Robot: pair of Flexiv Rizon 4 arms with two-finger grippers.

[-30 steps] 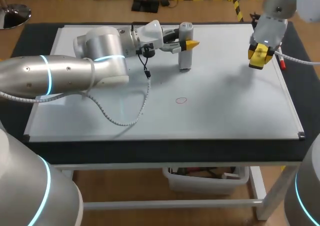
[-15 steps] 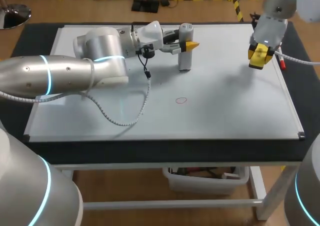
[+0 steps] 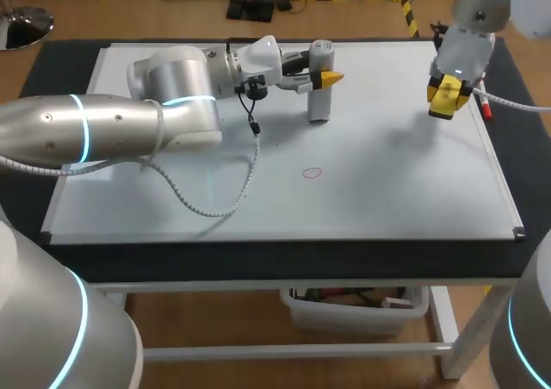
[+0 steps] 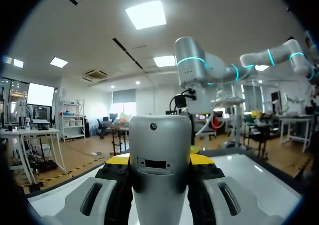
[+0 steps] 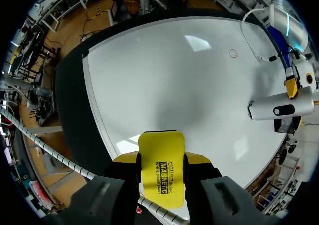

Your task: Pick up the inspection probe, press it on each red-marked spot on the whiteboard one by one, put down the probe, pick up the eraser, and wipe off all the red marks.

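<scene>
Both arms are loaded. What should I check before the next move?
1. probe clamped in left gripper: ok.
2. eraser clamped in right gripper: ok.
3. probe on the red mark: not ok, it stands apart from it.
4. probe tip touching the whiteboard: cannot tell.
5. board between probe and red mark free: ok.
6. marks wiped: not ok, one shows.

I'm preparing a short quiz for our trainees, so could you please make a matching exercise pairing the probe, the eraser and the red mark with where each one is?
Things:
1. probe
2. eraser
3. red mark

Places:
A. drawn near the middle of the whiteboard
B. clamped in the right gripper
C. clamped in the left gripper, standing upright

Pairs: 1-C, 2-B, 3-A.
</scene>
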